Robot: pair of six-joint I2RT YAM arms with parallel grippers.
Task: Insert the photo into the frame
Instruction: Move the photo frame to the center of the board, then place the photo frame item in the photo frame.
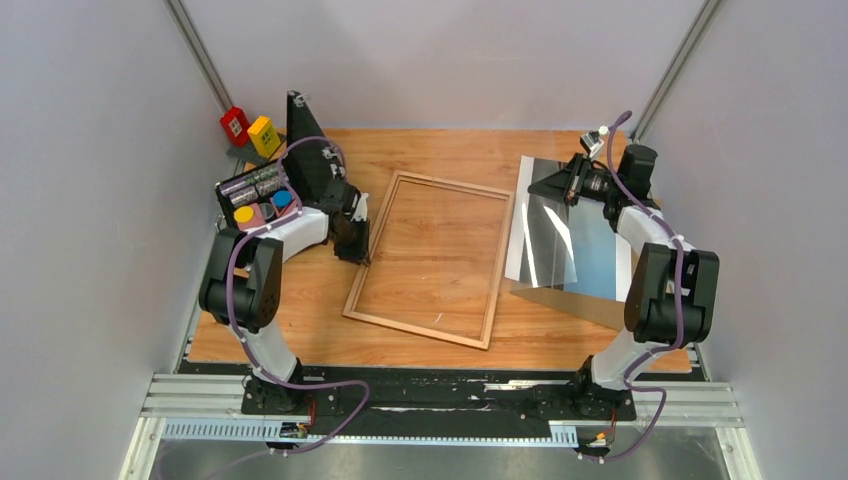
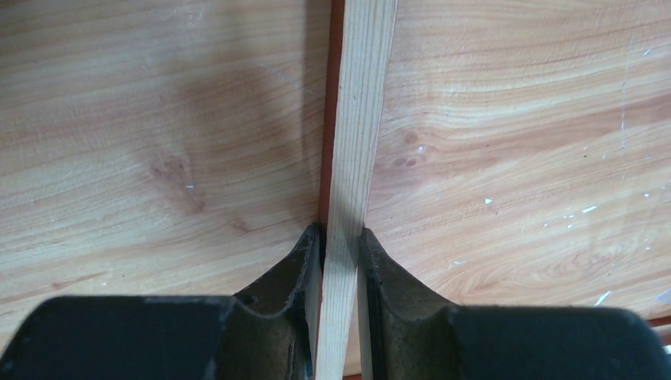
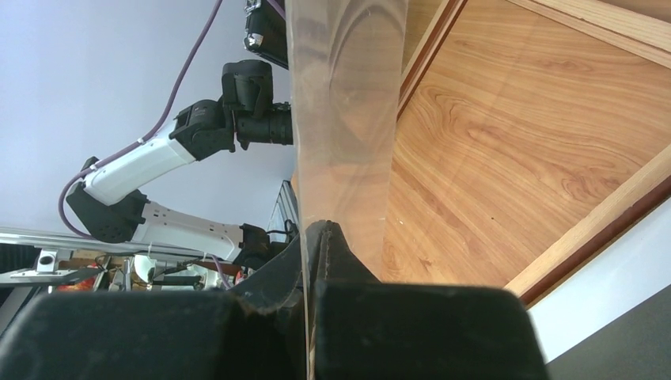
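Tabletop in pale wood fills my overhead view. On it, near the middle, I see the frame lying flat, pale back up. The photo sits just to its right, not in it, glossy and tilted over a brown board. My left gripper has its jaws drawn narrow on the frame's left rail, a pad pressed to each side. My right gripper is fully closed, pinching the far edge of a clear plastic sheet.
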